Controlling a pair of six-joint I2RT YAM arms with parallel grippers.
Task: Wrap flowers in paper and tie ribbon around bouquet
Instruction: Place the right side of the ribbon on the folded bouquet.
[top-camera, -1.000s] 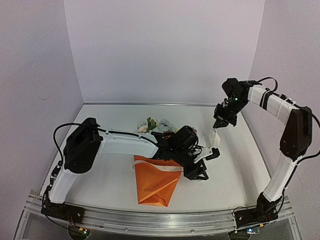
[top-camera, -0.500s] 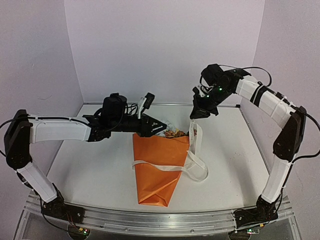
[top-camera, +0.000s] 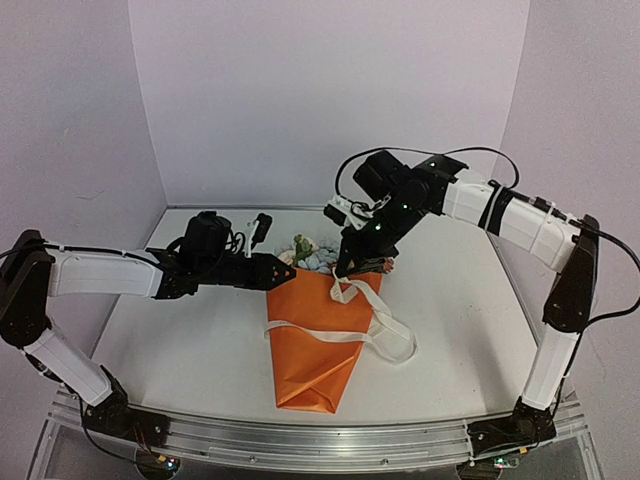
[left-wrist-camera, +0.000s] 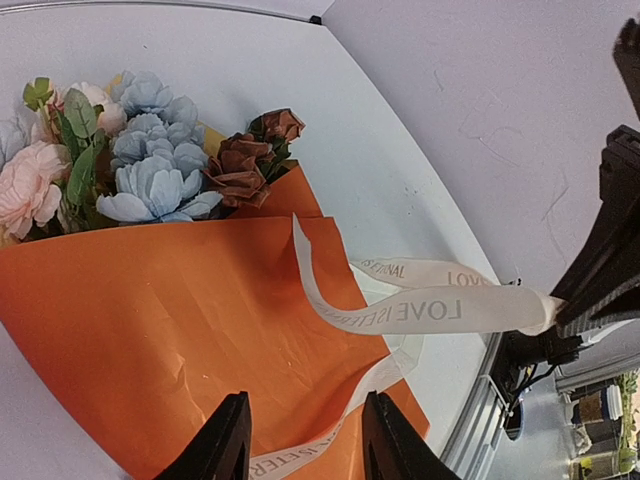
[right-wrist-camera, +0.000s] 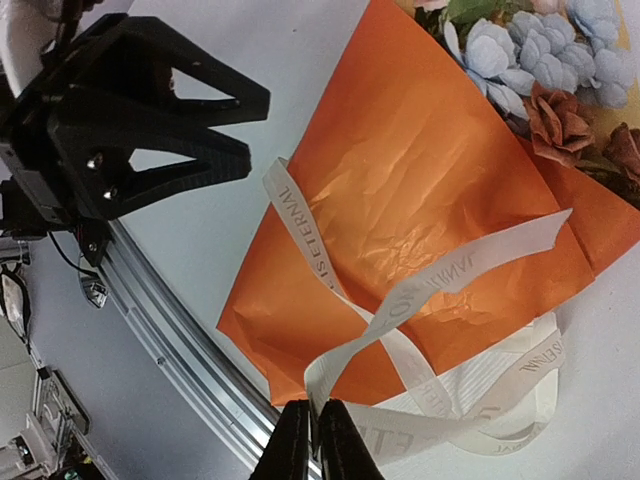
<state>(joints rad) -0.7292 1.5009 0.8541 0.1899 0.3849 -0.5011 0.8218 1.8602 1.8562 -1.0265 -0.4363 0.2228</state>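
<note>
While the left gripper (top-camera: 278, 272) hovers empty, jaws partly apart, beside its upper left corner, the bouquet (top-camera: 312, 350) lies centred on the table (top-camera: 180, 330), tip toward the near edge, flowers (top-camera: 312, 250) toward the far edge; the ribbon (left-wrist-camera: 420, 310) crosses it, looping rightward, its end pinched in the right gripper (top-camera: 345, 268).

The paper (top-camera: 318, 350) is glossy orange, lightly crinkled. The ribbon (left-wrist-camera: 420, 310) is matt cream cloth. The flowers (left-wrist-camera: 150, 160) look like soft fabric. The near rail (top-camera: 320, 445) is brushed metal.
</note>
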